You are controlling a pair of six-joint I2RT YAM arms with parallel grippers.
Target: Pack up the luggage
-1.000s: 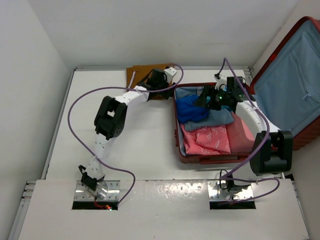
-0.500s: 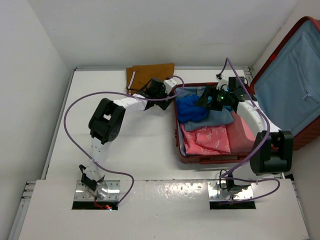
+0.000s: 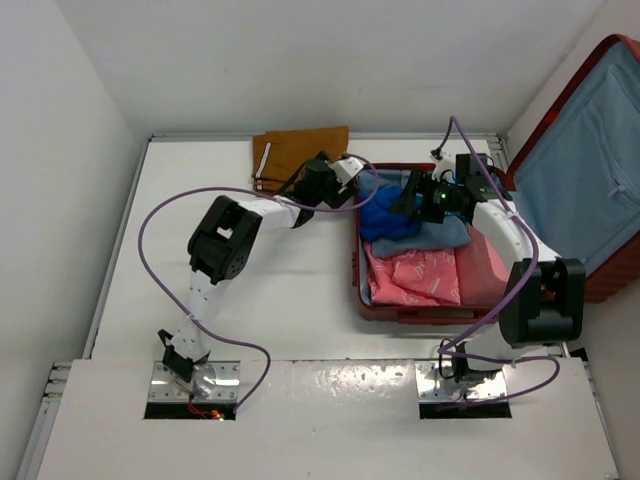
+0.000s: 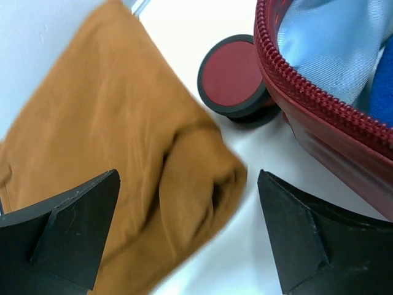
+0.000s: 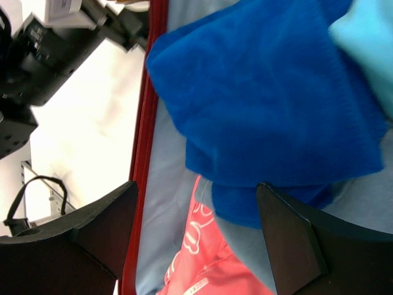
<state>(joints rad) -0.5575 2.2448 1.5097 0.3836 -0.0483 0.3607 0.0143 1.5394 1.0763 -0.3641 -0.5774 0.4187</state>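
Plenty of room on the bare table [image 3: 290,300] left of the luggage [image 3: 420,316], near side too. The far corner is tight: the left gripper [image 4: 187,178] hangs wide open over the brown garment [image 4: 92,123], with a wheel [image 4: 232,77] and the red rim just right of it. Inside, the blue towel [image 5: 264,92] and pink clothes [image 3: 420,275] fill most of the shell, and the right gripper [image 5: 196,190] hovers there with its jaws apart. The raised lid [image 3: 580,170] walls off the right.

A mustard-brown folded cloth [image 3: 300,148] lies at the far edge of the white table [image 3: 200,230], right up by the back wall, its near corner creased. Over inside the luggage [image 3: 580,170], a deep blue fleece [image 3: 385,222] lies against a grey-blue cloth [image 3: 445,237], and pink garments [image 3: 420,278] fill the near half.
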